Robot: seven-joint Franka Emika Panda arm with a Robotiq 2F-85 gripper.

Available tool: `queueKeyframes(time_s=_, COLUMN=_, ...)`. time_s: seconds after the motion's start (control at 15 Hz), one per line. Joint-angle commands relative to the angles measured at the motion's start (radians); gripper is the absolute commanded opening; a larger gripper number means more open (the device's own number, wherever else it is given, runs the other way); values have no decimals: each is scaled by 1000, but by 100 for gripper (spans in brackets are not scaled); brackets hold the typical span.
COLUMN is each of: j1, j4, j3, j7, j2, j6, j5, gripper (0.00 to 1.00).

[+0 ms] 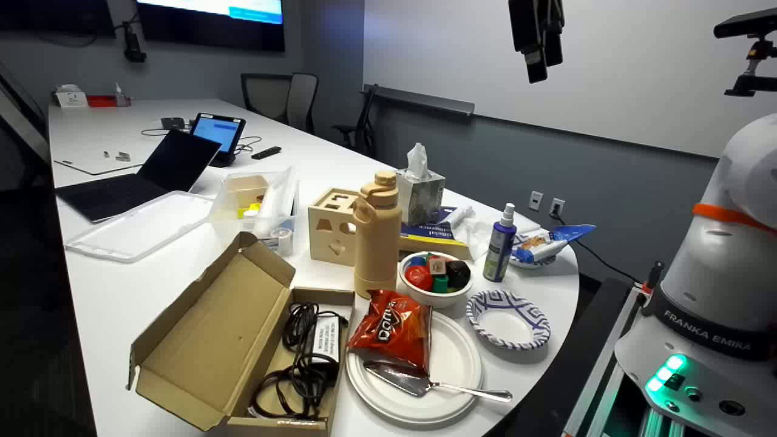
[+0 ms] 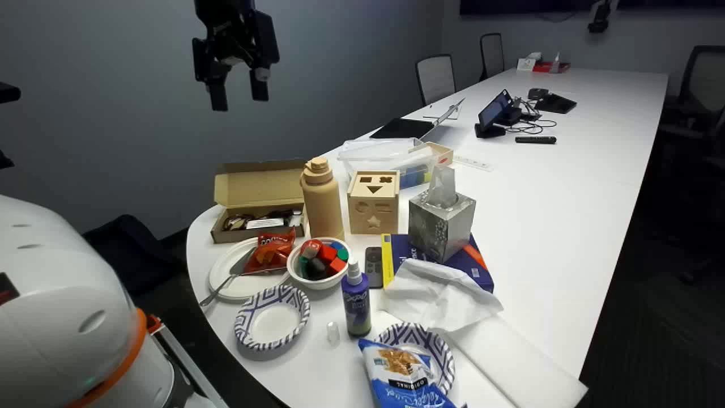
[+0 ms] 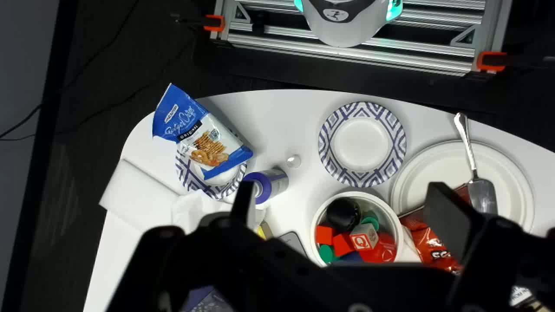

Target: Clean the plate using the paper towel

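The plate (image 1: pixel 508 325) is small and round with a blue-and-white patterned rim. It lies near the table's curved edge and shows also in an exterior view (image 2: pixel 273 324) and the wrist view (image 3: pixel 362 145). The paper towel (image 2: pixel 439 294) is a crumpled white sheet beside the book and tissue box. It shows partly behind the spray bottle in an exterior view (image 1: pixel 476 233), and in the wrist view (image 3: pixel 190 210) the gripper covers part of it. My gripper (image 1: pixel 544 68) is open and empty, high above the table, also in an exterior view (image 2: pixel 241 96) and the wrist view (image 3: pixel 344 195).
A spray bottle (image 2: pixel 355 303) and a bowl of blocks (image 2: pixel 295 272) stand beside the plate. A blue snack bag (image 2: pixel 402 377) lies on a similar patterned plate. A white plate (image 1: pixel 419 413) holds a red bag and server. A tall bottle (image 1: pixel 376 243) and tissue box (image 2: pixel 442 224) stand behind.
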Motion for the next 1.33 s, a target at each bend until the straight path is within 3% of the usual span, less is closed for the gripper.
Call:
queueKeyframes(time_s=0.0, j1=33, j4=3, j3=-24, j7=16, j2=6, j6=-3, j5=-9, gripper=100)
queueKeyframes(time_s=0.4, j1=23, j4=-4, j3=-48, j7=-3, j2=30, j6=47, j5=-33, gripper=100)
queueKeyframes(time_s=0.87, j1=-62, j4=-30, j3=-258, j7=-139, j2=242, j6=423, j5=-116, gripper=100)
queueKeyframes(time_s=1.27, j1=-137, j4=-48, j3=-393, j7=-277, j2=457, j6=616, j5=-41, gripper=100)
